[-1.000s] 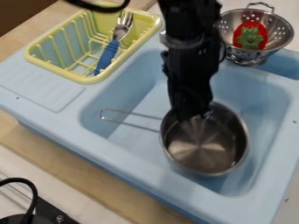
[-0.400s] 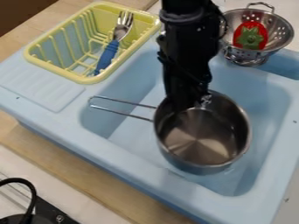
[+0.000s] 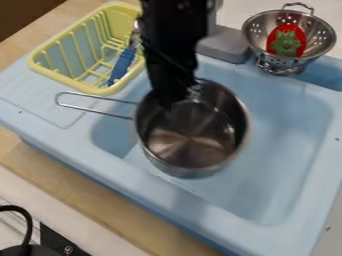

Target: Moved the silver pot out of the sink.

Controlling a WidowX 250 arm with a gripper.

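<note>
The black two-finger gripper is grasping the round, shiny silver metal pot near its rim, holding it over the light-blue plastic sink. That hold is sitting off-centre, so the pot's weight could be twisting it loose. The long wire handle is jutting out near the yellow plastic dish rack, likely risking a snag if it is swinging sideways too low.

Fixed camera above blue sink, slanting down, fairly close
</note>
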